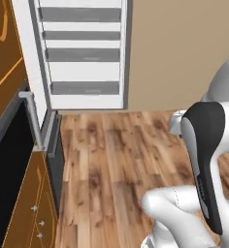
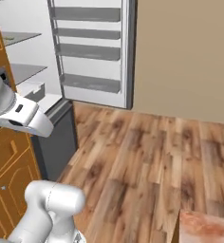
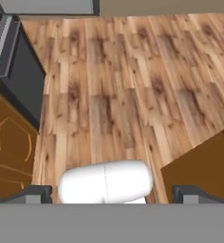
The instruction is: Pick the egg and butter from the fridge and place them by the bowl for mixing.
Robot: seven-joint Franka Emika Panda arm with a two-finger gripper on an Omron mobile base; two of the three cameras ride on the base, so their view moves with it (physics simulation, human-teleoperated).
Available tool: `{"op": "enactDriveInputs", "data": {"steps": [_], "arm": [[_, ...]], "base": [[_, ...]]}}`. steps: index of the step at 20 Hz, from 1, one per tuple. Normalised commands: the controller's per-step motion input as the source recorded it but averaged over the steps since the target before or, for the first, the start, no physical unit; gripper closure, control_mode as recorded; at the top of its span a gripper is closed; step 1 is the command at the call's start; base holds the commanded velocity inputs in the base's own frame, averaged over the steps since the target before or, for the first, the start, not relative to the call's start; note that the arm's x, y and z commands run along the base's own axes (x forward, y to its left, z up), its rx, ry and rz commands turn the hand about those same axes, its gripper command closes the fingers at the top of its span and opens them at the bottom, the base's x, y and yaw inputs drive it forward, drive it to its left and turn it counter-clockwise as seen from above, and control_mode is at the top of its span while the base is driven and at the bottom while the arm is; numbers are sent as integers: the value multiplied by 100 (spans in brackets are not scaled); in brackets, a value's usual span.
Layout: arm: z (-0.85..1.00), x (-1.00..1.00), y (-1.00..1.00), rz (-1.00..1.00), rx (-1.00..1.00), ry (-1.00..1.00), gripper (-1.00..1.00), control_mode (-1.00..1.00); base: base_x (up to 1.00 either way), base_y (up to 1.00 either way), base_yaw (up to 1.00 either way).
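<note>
The fridge (image 2: 23, 71) stands open at the left, with a white interior, grey shelves and a pale drawer (image 2: 32, 90). Its door (image 1: 82, 53) is swung wide against the beige wall, and the grey racks on it hold nothing that I can see. The egg, the butter and the bowl are out of view. In the hand view my gripper (image 3: 114, 194) points down at the wooden floor, its two dark fingertips (image 3: 38, 193) far apart and open with nothing between them. The fridge's dark lower front (image 3: 19, 71) lies at that view's upper left.
Brown cabinets (image 1: 7, 53) and a black appliance with a silver handle (image 1: 31, 116) line the left side. Wooden floor (image 1: 111, 155) stretches between them and the beige wall (image 2: 190, 57). A reddish counter corner (image 2: 204, 228) juts in at the lower right.
</note>
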Motion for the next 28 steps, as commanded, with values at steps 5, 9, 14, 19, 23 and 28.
{"op": "enactDriveInputs", "data": {"steps": [5,9,14,19,23,28], "arm": [[0,0,0,0,0,0,-100,100],[0,0,0,0,0,0,-100,100],[0,0,0,0,0,0,-100,100],[0,0,0,0,0,0,-100,100],[0,0,0,0,0,0,-100,100],[0,0,0,0,0,0,-100,100]], "base": [[100,0,32],[100,-3,35],[92,-28,54],[76,-40,66],[69,-42,66],[67,-34,64]]}}
